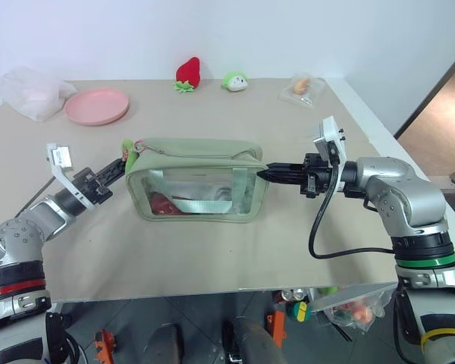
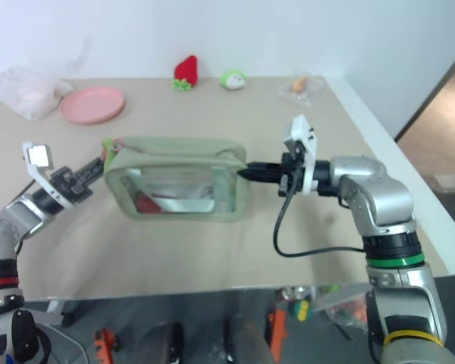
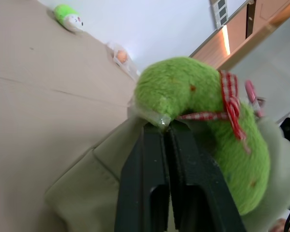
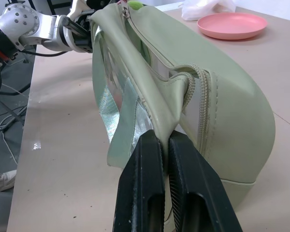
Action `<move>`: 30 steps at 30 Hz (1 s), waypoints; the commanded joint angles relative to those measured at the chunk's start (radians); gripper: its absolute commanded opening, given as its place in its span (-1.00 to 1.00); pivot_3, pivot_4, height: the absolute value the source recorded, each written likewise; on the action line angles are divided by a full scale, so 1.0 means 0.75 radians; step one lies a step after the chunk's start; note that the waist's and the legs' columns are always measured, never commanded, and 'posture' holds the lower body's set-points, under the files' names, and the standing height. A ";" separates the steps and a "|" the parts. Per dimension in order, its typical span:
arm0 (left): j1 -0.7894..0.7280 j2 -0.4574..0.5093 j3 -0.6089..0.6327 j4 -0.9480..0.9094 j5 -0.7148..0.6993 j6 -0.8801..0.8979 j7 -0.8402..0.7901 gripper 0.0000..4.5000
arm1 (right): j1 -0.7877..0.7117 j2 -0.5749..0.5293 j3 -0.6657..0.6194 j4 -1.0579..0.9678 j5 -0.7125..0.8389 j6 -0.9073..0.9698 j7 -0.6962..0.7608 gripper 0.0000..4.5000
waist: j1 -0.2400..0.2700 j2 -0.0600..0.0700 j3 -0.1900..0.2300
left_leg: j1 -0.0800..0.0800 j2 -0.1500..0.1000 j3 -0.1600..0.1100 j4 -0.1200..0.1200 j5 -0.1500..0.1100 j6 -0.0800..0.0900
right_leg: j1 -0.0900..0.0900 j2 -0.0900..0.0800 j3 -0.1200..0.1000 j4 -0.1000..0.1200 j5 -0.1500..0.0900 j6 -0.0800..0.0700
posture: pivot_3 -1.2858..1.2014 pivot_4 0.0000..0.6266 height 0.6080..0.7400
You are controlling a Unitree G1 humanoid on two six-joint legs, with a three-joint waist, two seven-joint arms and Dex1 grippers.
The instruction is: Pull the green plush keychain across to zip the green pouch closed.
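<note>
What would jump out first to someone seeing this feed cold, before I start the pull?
The green pouch sits mid-table, stretched between both arms. The left pincer is shut on the green plush keychain at the pouch's left end, while the right pincer is shut on the fabric at its right end. Behind it, along the table's far edge, lie a pink plate, a red plush strawberry and a small green-and-white plush toy.

Bright even light, soft shadows, sharp
</note>
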 commanded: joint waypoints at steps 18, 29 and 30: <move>-0.234 -0.023 -0.270 -0.306 0.059 0.007 -0.010 -0.42 | -0.003 -0.015 -0.058 -0.061 0.019 -0.014 -0.036 -1.00 | 0.000 0.000 0.000 | 0.000 -0.006 -0.001 0.001 0.000 0.000 | 0.001 -0.001 0.000 0.000 0.001 0.003 | 0.03 -0.52 1.00; -0.222 0.106 -0.116 -0.363 -0.069 0.071 -0.117 0.47 | 0.003 -0.024 -0.064 -0.074 0.026 -0.007 -0.053 -1.00 | -0.006 0.000 0.000 | -0.001 -0.006 0.000 0.001 0.000 0.000 | 0.000 -0.001 0.002 0.000 0.001 0.003 | 0.03 -0.52 1.00; -0.193 0.157 -0.092 -0.374 -0.084 0.085 -0.152 0.47 | 0.002 -0.023 -0.063 -0.073 0.026 -0.007 -0.053 -1.00 | -0.007 0.000 0.000 | 0.000 -0.006 0.000 0.001 0.000 0.000 | 0.000 -0.001 0.002 0.000 0.001 0.003 | 0.03 -0.52 1.00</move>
